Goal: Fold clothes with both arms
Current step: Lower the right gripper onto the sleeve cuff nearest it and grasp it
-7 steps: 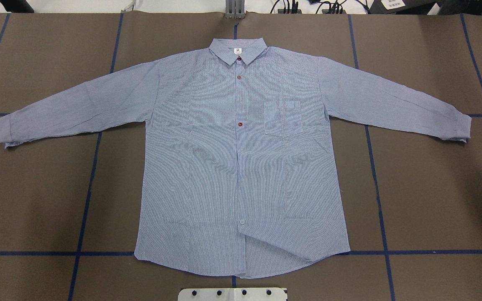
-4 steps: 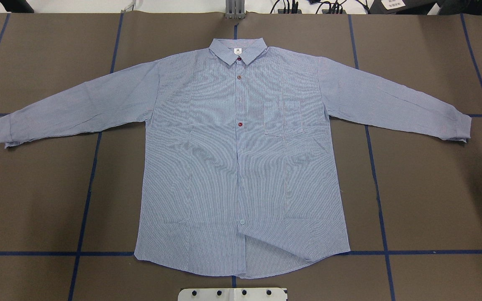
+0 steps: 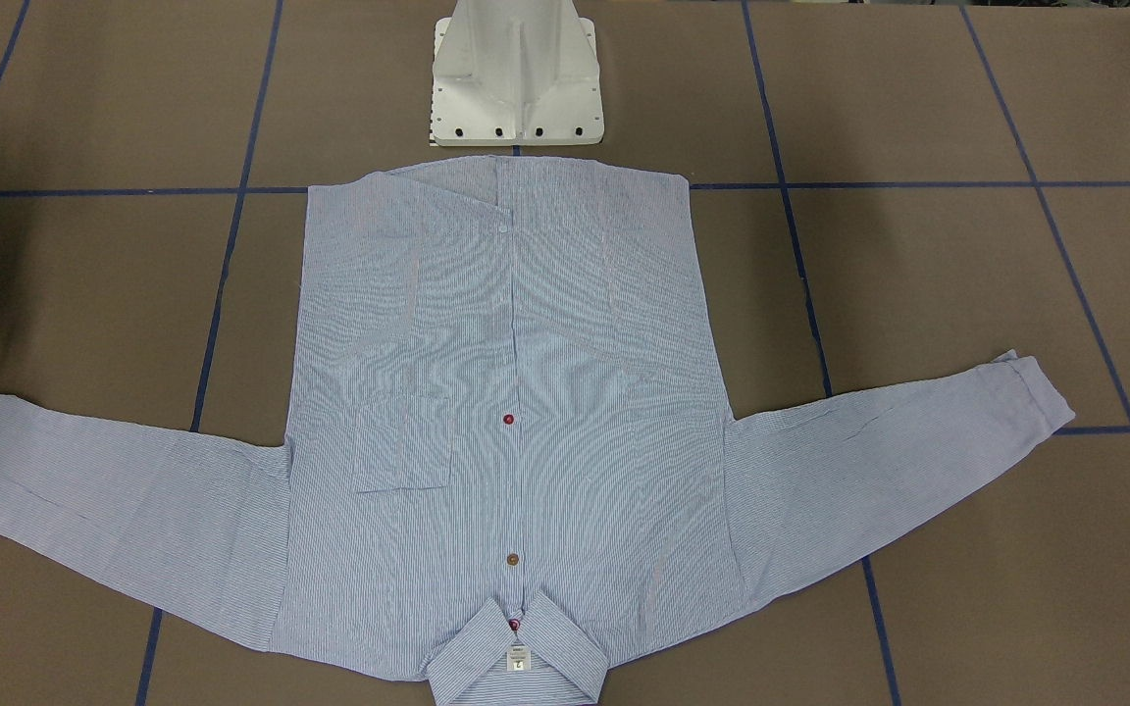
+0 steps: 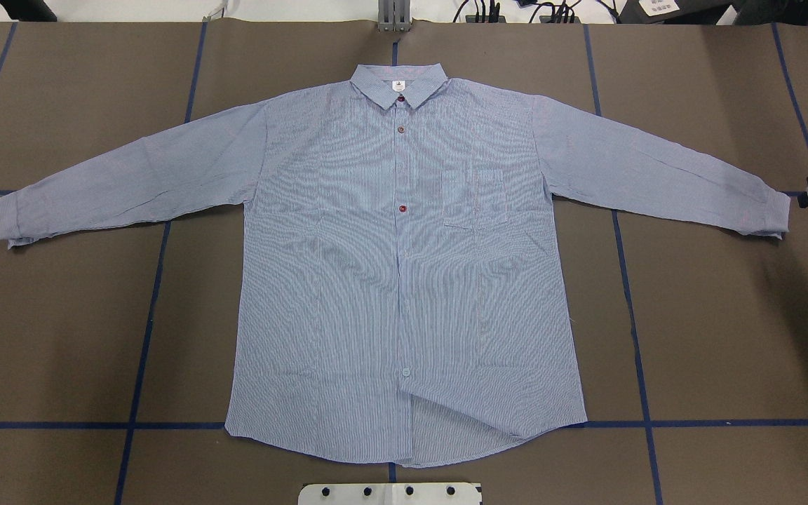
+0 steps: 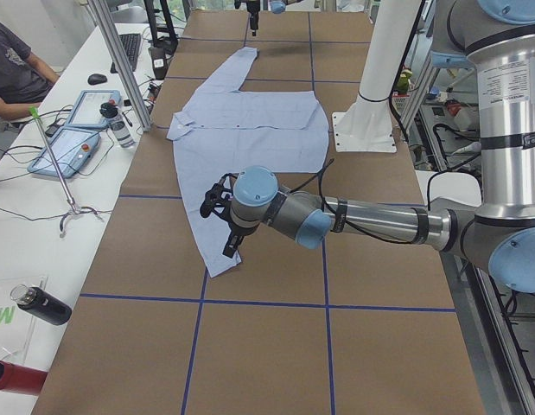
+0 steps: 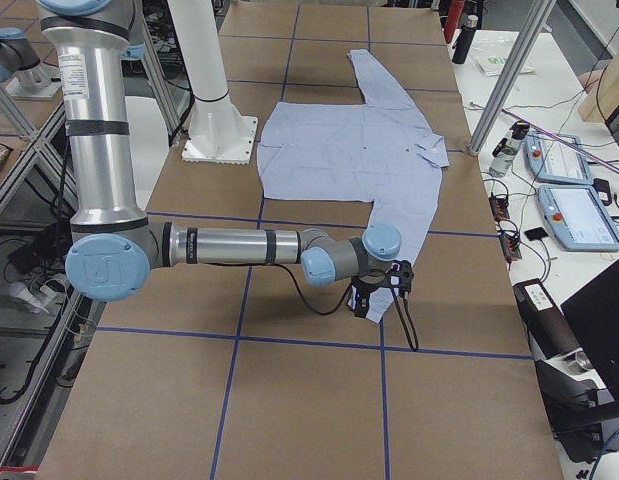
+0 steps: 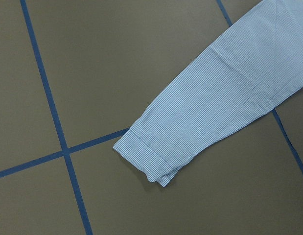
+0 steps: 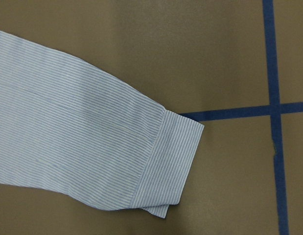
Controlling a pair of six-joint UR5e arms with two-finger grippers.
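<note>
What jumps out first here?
A striped shirt lies spread flat, buttons up and sleeves out, across the middle of the brown table. The left end effector hangs above the left-side cuff, and the right end effector above the right-side cuff.

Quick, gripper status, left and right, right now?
Left gripper: open, near one shirt cuff.
Right gripper: open, near the other cuff.

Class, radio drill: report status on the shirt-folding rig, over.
Left gripper above left cuff, right gripper above right cuff; both open. Shirt flat, unfolded, sleeves spread. Nothing lying on it.
</note>
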